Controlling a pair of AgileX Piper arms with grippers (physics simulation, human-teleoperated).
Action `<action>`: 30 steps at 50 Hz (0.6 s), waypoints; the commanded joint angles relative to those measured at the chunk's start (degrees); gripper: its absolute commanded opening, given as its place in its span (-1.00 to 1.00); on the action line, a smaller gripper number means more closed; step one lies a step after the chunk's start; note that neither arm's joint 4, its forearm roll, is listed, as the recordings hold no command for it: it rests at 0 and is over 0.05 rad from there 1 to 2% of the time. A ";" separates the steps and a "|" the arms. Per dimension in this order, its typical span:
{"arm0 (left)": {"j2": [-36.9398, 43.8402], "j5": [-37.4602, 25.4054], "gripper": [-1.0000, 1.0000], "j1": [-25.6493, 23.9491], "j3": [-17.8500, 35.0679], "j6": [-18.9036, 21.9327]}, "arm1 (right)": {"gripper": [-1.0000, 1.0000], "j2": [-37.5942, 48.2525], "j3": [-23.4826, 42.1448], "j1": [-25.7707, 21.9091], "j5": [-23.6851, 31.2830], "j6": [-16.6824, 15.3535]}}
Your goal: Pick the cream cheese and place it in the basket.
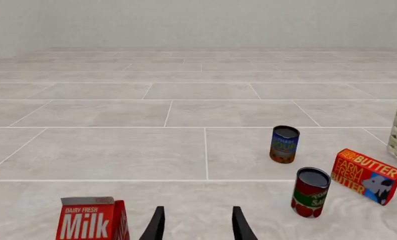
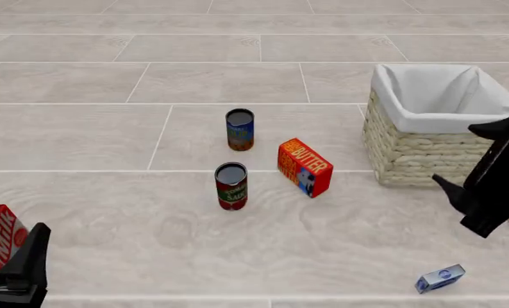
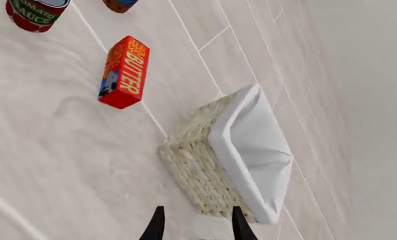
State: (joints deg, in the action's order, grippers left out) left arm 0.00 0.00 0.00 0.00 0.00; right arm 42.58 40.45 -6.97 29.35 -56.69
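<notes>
Blue-white cream cheese (image 2: 440,278) shows in front view only (near edge); both pincers (image 1: 197,225) (image 3: 197,223) spread, w/ nothing held

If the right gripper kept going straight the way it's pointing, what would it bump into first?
Most likely the basket. In the right wrist view, the right gripper, fingers apart, aims at its woven wall, with nothing between. Depth is hard to judge, so it might meet the floor first.

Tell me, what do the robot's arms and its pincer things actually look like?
Both are plain black with no markings or cables visible. The right arm appears as angular, blocky black segments. The left gripper and right gripper each end in two slim, tapering black fingers, like narrow blades side by side. The left arm shows only as a dark, chunky shape at the picture's edge.
</notes>
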 commanded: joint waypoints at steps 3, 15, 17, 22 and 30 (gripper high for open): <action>0.00 0.00 1.00 0.00 0.00 0.00 | 1.00 3.58 -1.90 1.40 1.11 -19.07; 0.00 0.00 1.00 0.00 0.00 0.00 | 1.00 5.11 -3.71 -3.12 2.63 -25.98; 0.00 0.00 1.00 0.00 0.00 0.00 | 1.00 5.36 -3.26 -3.40 3.06 -25.93; 0.00 0.00 1.00 0.00 0.00 0.00 | 1.00 6.30 -5.65 -1.59 2.73 -31.14; 0.00 0.00 1.00 0.00 0.00 0.00 | 1.00 8.23 -10.03 0.98 0.58 -37.91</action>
State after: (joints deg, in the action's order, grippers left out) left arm 0.00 0.00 0.00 0.00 0.00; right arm 48.83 34.42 -7.71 30.93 -86.57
